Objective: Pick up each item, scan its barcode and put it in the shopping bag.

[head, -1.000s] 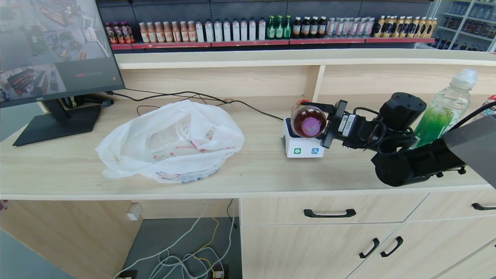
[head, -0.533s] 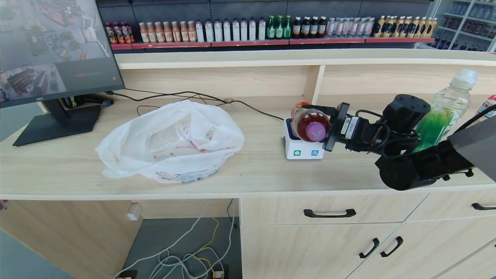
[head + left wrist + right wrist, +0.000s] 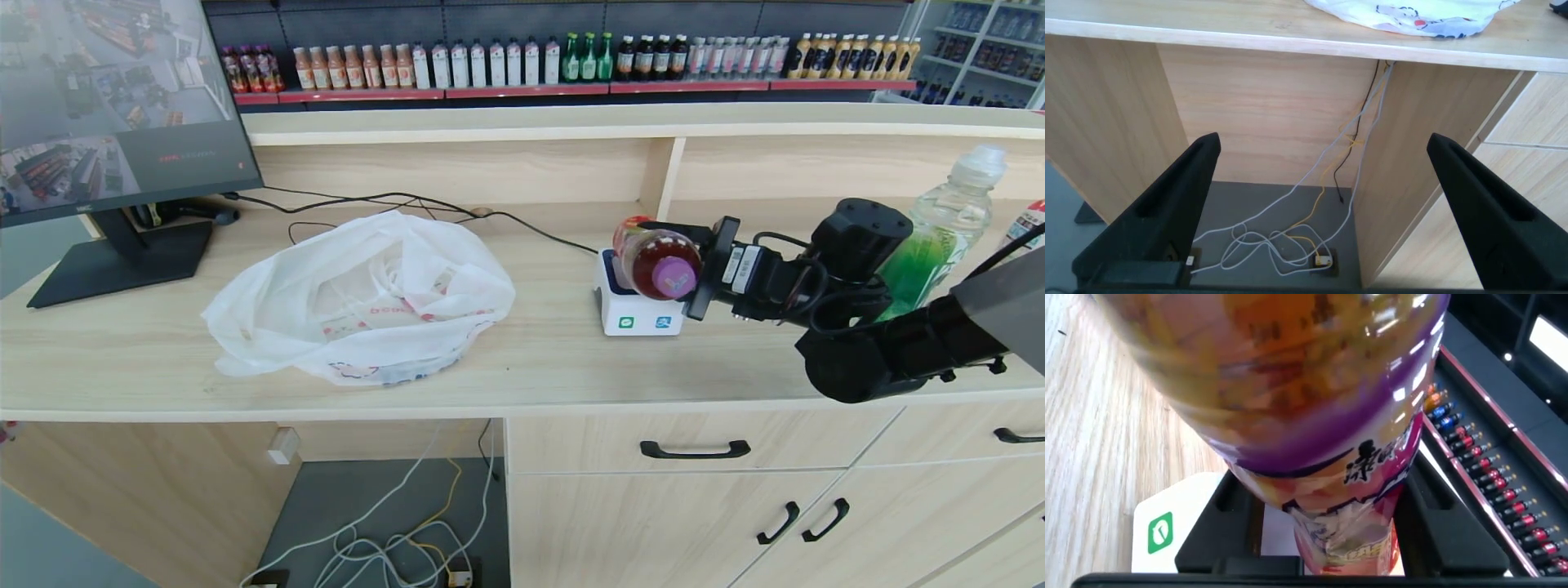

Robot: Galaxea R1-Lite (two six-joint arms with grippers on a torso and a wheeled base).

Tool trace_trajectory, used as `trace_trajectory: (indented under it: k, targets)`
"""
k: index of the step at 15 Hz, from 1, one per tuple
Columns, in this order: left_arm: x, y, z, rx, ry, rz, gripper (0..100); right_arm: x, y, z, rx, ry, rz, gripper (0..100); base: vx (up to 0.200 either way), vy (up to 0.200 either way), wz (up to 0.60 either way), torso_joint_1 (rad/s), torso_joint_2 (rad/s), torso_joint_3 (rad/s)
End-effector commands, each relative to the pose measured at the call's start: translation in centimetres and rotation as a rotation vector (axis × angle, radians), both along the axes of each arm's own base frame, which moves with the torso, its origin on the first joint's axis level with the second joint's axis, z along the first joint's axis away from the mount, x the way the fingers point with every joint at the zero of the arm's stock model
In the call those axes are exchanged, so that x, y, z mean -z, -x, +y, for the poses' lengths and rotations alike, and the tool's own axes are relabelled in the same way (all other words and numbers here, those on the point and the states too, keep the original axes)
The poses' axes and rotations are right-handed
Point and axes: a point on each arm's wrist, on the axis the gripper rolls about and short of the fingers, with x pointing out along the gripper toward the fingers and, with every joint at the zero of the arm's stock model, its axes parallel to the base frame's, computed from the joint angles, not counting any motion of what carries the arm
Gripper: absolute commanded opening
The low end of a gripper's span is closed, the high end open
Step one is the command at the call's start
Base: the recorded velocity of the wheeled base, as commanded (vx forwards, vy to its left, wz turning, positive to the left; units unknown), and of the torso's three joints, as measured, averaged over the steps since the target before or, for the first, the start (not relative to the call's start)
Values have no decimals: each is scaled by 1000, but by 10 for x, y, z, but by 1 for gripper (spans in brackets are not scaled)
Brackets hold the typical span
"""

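Inside my right gripper (image 3: 658,247), bottle (image 3: 665,265) clamped sideways, scanner (image 3: 630,314) just beneath it, bag (image 3: 359,294) well to its left, my left gripper (image 3: 1323,140) spread apart in front of the counter (image 3: 555,367).

bottle (image 3: 657,261): base end hidden behind its own body, cap toward the head view; cut by the edge in the right wrist view
right gripper (image 3: 663,255): one finger hidden behind bottle
scanner (image 3: 633,314): top face covered by bottle
shopping bag (image 3: 359,298): contents too unclear to tell
green bottle (image 3: 922,253): lower part hidden behind right arm
monitor (image 3: 106,98): cut by upper and left edges
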Motion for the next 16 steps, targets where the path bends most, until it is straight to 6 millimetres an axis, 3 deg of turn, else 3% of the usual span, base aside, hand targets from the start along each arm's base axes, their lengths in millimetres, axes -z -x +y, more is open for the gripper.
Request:
trace_trajectory:
  k: [1, 12, 16]
  targets:
    - [0, 0, 0, 0, 0, 0, 100, -2, 1, -3, 7, -1, -5, 0, 0, 0, 0, 0, 0, 0]
    - [0, 0, 0, 0, 0, 0, 100, -30, 34, -6, -2, -26, 2, 0, 0, 0, 0, 0, 0, 0]
    - [0, 0, 0, 0, 0, 0, 100, -43, 53, 5, -25, -35, 24, 0, 0, 0, 0, 0, 0, 0]
